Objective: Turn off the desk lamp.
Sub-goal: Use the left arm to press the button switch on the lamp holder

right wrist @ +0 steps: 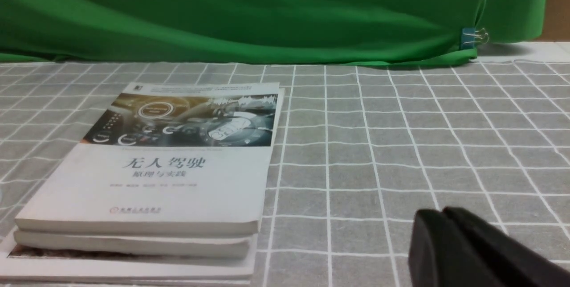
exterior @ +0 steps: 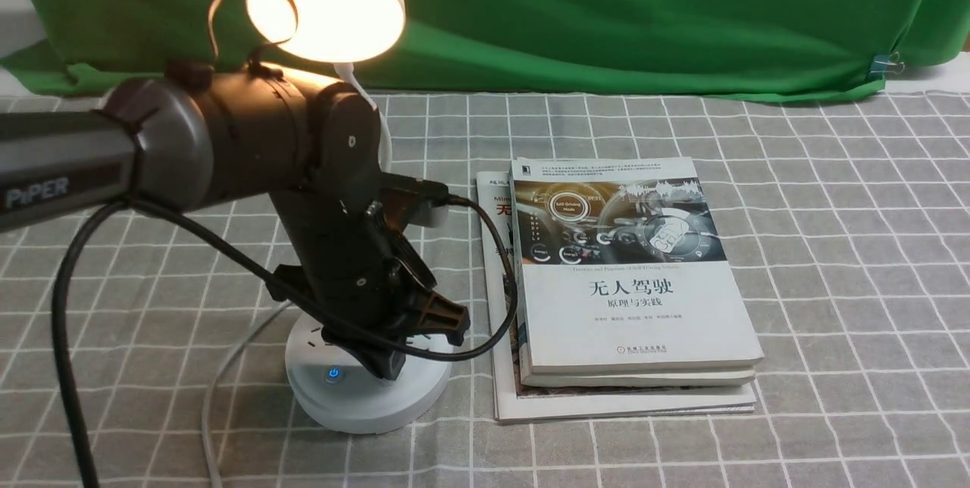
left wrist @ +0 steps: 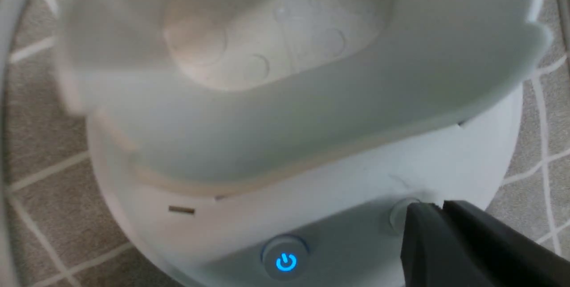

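The white desk lamp stands at the front left; its round disc head is lit and its round base sits on the cloth. A blue-lit power button glows on the base and shows in the left wrist view. My left gripper is shut, with its black tip down on a second, unlit round button beside the blue one. The lamp's cup holder fills the upper part of that view. In the front view the left gripper points down onto the base. My right gripper is shut and empty above the cloth.
A stack of books lies just right of the lamp base, also in the right wrist view. A grey lamp cord runs off the base to the front left. A green backdrop hangs at the table's far edge.
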Controlling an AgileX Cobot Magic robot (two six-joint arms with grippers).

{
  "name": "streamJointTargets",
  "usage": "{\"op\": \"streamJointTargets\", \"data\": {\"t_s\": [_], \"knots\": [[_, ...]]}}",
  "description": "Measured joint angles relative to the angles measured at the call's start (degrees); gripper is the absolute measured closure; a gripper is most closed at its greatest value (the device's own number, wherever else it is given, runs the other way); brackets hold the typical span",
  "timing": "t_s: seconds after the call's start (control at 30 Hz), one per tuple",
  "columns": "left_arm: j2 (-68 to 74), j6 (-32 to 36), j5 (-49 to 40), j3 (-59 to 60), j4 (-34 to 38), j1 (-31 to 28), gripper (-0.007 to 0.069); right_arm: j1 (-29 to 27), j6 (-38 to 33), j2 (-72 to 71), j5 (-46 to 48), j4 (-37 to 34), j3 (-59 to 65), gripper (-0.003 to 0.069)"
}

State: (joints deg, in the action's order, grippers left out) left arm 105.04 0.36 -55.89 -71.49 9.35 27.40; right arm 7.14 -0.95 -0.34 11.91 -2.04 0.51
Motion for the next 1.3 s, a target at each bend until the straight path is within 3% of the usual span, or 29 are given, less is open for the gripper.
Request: {"op": "streamJointTargets", "data": {"t_s": [0.43,0.83,1.3], "knots": [[2.8,-0.4,-0.4,-1.0,-0.1,0.0,0.0606,0.0,0.0,0.0,0.0,0.0,0.0,0.0623],[-3.4,-0.4,-1.5,-0.6,-1.3,0.2,0.0606,0.0,0.0,0.0,0.0,0.0,0.0,0.0623],[2.6,0.4,-1.1,-1.0,0.3,0.2,0.0606,0.0,0.0,0.0,0.0,0.0,0.0,0.0623]]}}
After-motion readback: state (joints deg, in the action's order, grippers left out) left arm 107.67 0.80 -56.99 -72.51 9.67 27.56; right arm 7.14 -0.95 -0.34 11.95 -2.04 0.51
